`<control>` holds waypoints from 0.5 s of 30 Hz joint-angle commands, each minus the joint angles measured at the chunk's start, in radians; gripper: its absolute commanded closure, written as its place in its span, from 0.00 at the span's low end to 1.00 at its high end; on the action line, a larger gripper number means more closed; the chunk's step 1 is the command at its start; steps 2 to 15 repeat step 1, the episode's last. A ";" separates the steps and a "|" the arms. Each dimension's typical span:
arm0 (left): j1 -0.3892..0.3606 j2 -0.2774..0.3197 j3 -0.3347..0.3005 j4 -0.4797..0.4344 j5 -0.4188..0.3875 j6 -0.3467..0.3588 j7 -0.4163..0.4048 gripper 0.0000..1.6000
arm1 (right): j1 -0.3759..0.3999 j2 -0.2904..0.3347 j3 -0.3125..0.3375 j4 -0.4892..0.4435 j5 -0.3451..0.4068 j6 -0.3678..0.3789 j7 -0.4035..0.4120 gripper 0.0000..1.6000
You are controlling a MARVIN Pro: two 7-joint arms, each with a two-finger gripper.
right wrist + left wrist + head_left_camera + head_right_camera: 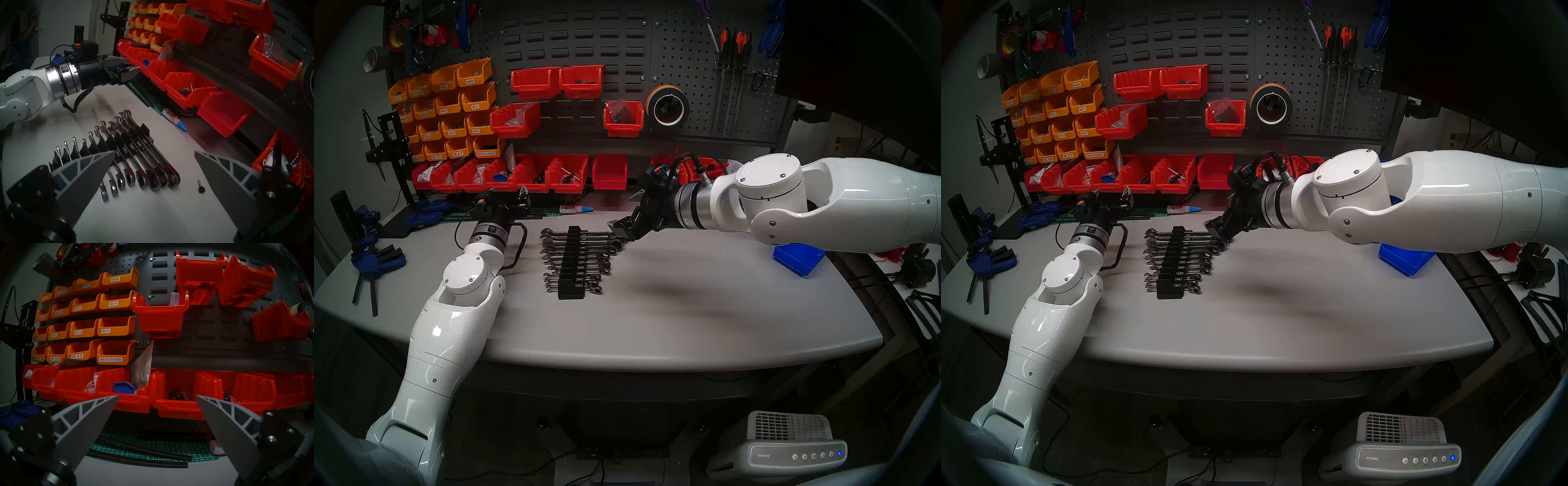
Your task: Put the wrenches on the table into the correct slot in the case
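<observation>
A long black wrench rack lies flat on the light-grey worktop, running front to back. Chrome wrenches lie crosswise in its grooves, open ends to the robot's left, ratchet rings to its right. Small white size labels line the rack.

A dark grey pegboard is mounted across the top of the frame, hung with yellow labelled bins at upper left, red bins at centre and orange-handled screwdrivers at upper right. A roll of tape is hung right of centre. A white Coway air purifier is seen on the floor at lower right. The room is dimly lit.
</observation>
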 commanded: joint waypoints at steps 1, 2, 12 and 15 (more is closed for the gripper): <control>-0.027 0.001 -0.009 -0.031 0.000 -0.013 0.000 0.00 | 0.026 0.019 0.024 0.002 -0.003 -0.017 -0.004 0.00; -0.027 0.001 -0.009 -0.031 0.000 -0.013 0.000 0.00 | 0.026 0.019 0.024 0.002 -0.003 -0.017 -0.004 0.00; -0.027 0.001 -0.009 -0.031 0.000 -0.013 0.000 0.00 | 0.026 0.019 0.024 0.002 -0.003 -0.017 -0.004 0.00; -0.027 0.001 -0.009 -0.031 0.000 -0.013 0.000 0.00 | 0.026 0.019 0.024 0.002 -0.003 -0.017 -0.004 0.00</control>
